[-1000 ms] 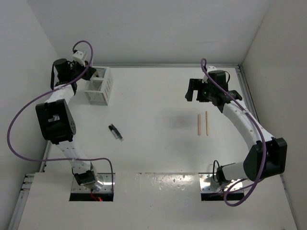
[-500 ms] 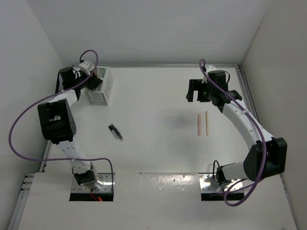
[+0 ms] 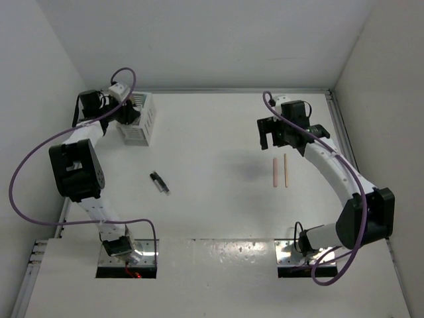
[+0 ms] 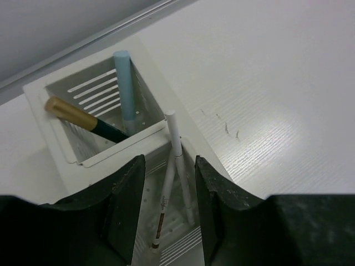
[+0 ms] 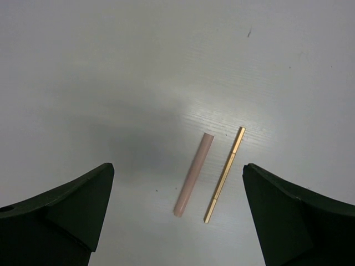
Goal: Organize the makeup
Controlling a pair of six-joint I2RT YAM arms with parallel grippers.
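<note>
My left gripper (image 3: pixel 126 112) hangs over the white slotted box (image 3: pixel 137 119), open and holding nothing. In the left wrist view (image 4: pixel 169 221) a thin white stick (image 4: pixel 169 177) leans in the near compartment between my fingers. A light blue stick (image 4: pixel 125 88) and a black stick with a gold end (image 4: pixel 83 117) stand in the far compartment. My right gripper (image 3: pixel 271 136) is wide open above the table. Under it lie a pink stick (image 5: pixel 193 174) and a thin tan stick (image 5: pixel 224 174), side by side. They also show in the top view, pink (image 3: pixel 275 172) and tan (image 3: pixel 286 170). A short black tube (image 3: pixel 159 183) lies left of centre.
The box stands at the table's far left corner, close to the back wall and the left wall. A raised rail (image 3: pixel 338 119) runs along the table's right edge. Purple cables loop off both arms.
My left wrist has shifted a little over the box. My right gripper has turned and come nearer, towards the pink and tan sticks. The sticks and the tube have not moved.
</note>
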